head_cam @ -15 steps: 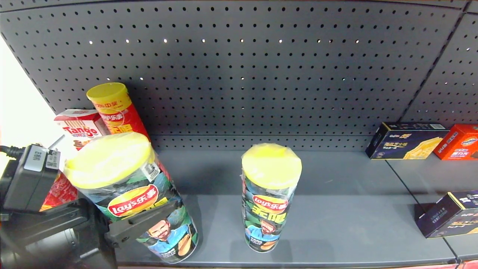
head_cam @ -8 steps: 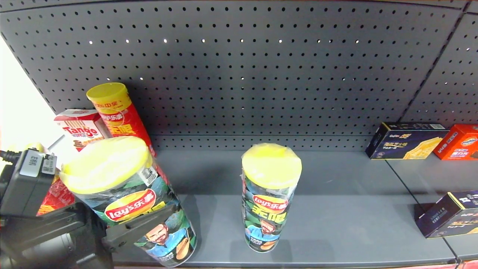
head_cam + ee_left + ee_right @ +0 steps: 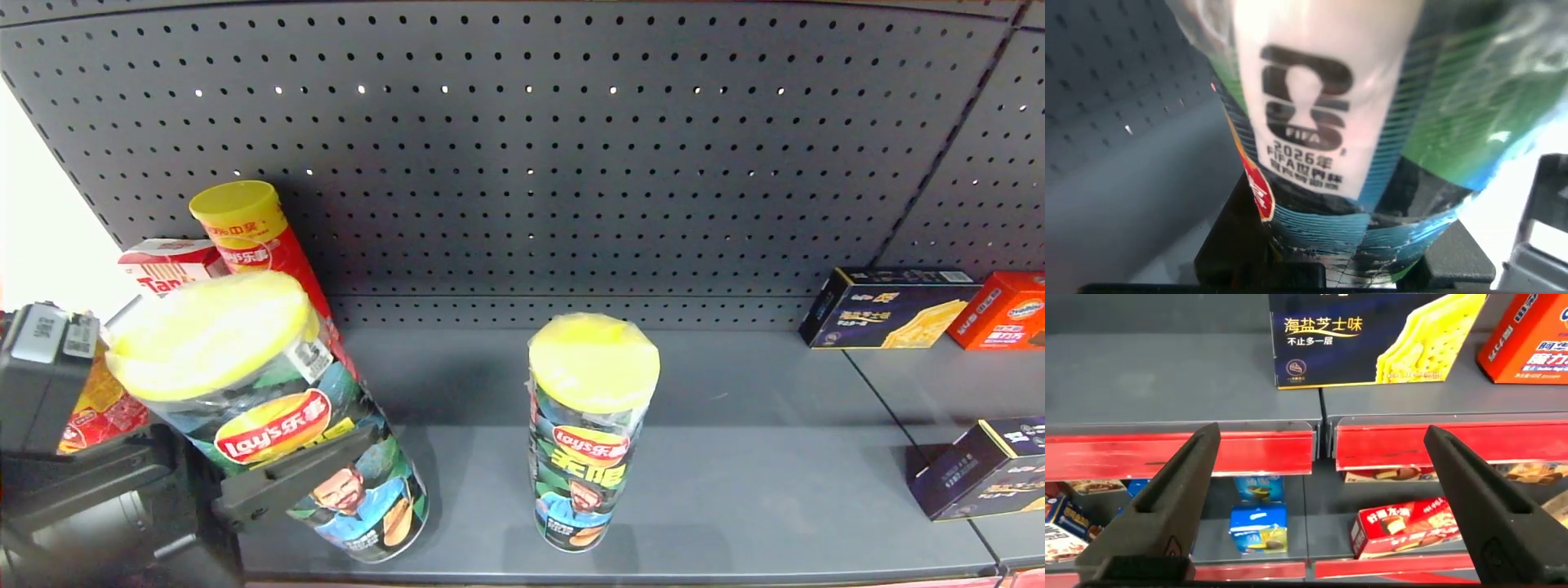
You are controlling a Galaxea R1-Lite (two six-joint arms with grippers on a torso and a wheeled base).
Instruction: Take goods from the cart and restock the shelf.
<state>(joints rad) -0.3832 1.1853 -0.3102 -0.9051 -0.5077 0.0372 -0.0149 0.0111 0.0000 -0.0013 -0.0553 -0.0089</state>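
Note:
My left gripper [image 3: 273, 469] is shut on a tall chip can [image 3: 269, 416] with a yellow lid and a green and blue wrap. It holds the can tilted at the left end of the grey shelf [image 3: 735, 490], base close to the front edge. I cannot tell whether the base touches the shelf. In the left wrist view the same can [image 3: 1323, 122] rises from the left gripper [image 3: 1323, 265]. A matching can [image 3: 589, 433] stands upright mid-shelf. My right gripper [image 3: 1323, 498] is open with nothing between its fingers, facing the red shelf edge strips [image 3: 1249, 453].
Behind the held can stand a red can [image 3: 257, 245] with a yellow lid and a wafer box [image 3: 167, 265]. Dark blue boxes [image 3: 890, 309] [image 3: 980, 467] and an orange box [image 3: 1008, 310] lie on the right. The perforated back panel [image 3: 522, 147] closes the shelf. A dark biscuit box [image 3: 1372, 335] lies above the strips.
The left gripper has carried the held can slightly up, still tilted. The standing can and the boxes have stayed where they were.

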